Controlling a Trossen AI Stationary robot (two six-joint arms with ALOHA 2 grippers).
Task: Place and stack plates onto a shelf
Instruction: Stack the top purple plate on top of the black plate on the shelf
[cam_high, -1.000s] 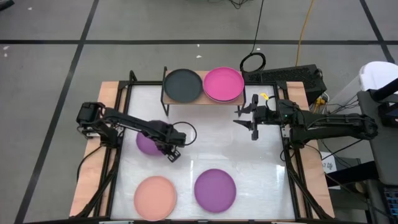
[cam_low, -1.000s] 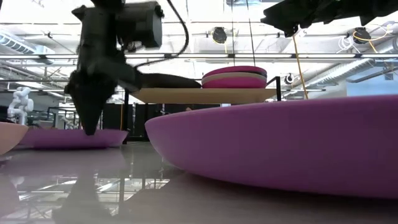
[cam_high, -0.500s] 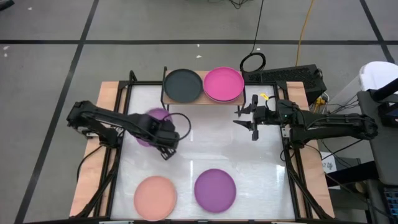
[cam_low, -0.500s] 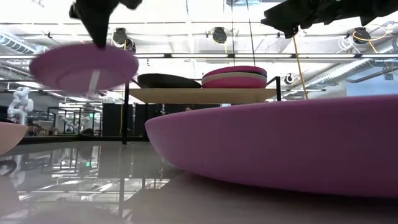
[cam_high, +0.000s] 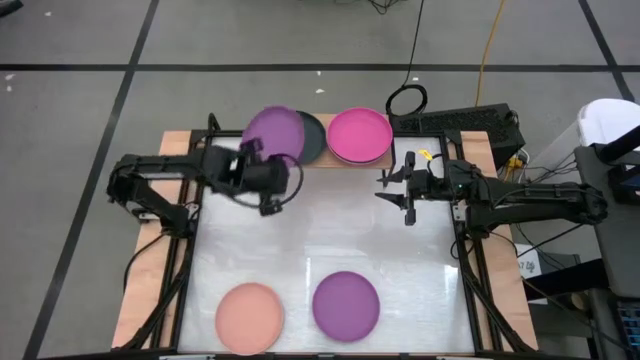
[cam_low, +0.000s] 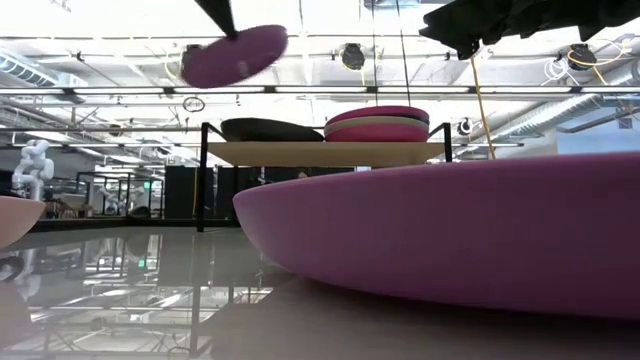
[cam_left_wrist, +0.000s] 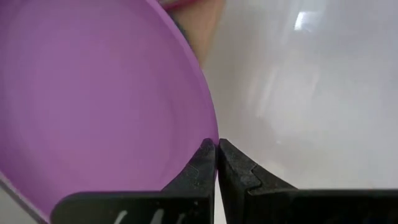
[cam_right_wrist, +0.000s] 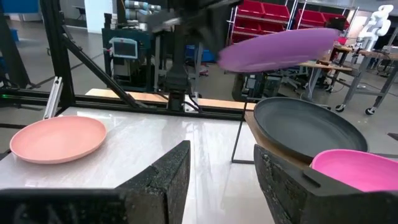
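Observation:
My left gripper is shut on a purple plate, carried high over the shelf's near-left corner, partly above the black plate that lies on the shelf. A magenta stack sits on the shelf's right half. A second purple plate and a peach plate lie flat on the table near its front edge. My right gripper hovers open right of the shelf, touching nothing. My left gripper pinches the purple plate's rim between its two fingers, at the edge nearest the table's front. The plate is lifted clear and tilted, reaching away from the fingers toward the shelf.
The shelf stands on thin black legs at the table's far edge. Black frame rails run along the table's left and right sides. Cables and a keyboard lie beyond the far right corner. White tabletop lies between shelf and front plates.
My left gripper has lifted the purple plate off the table's left-middle and carried it up and toward the far edge, over the shelf's left side. The plate has gone from lying flat to raised and tilted. My right arm has kept still.

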